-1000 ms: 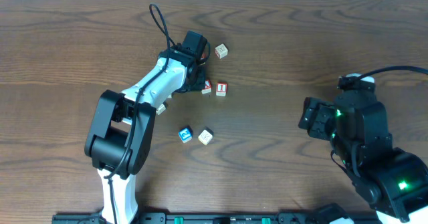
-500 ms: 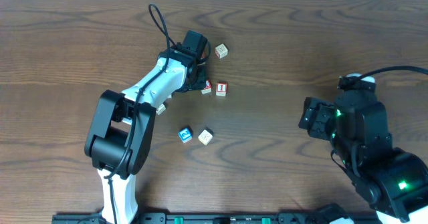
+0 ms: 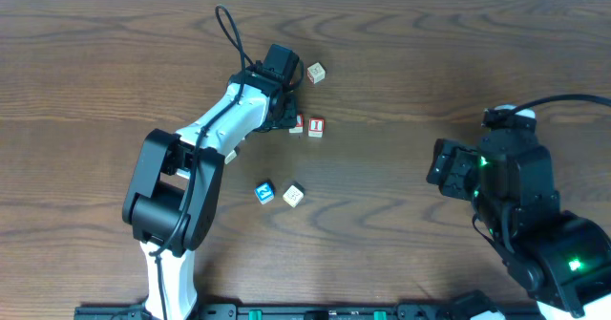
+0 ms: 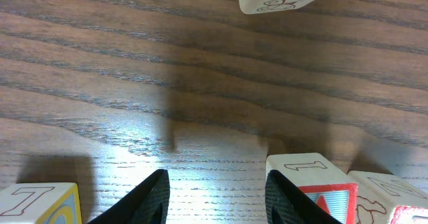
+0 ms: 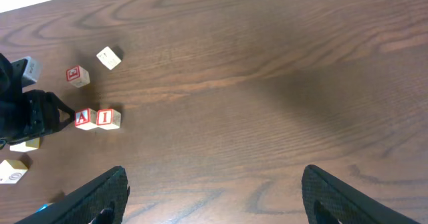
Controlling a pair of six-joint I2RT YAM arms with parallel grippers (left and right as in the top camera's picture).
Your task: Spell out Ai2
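1. The A block and the I block sit slightly apart, side by side, left of centre toward the table's far edge. I judge two characters placed.
2. My left gripper is spread and empty, with one finger just beside the A block.
3. My right gripper hangs spread and empty near the right edge.
4. The 2 remains. The blue block toward the near edge may be it, but I cannot read it.

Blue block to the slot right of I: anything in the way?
Nothing visible. The table right of the I block is bare. A beige block sits just right of the blue block, seemingly off the straight line there.
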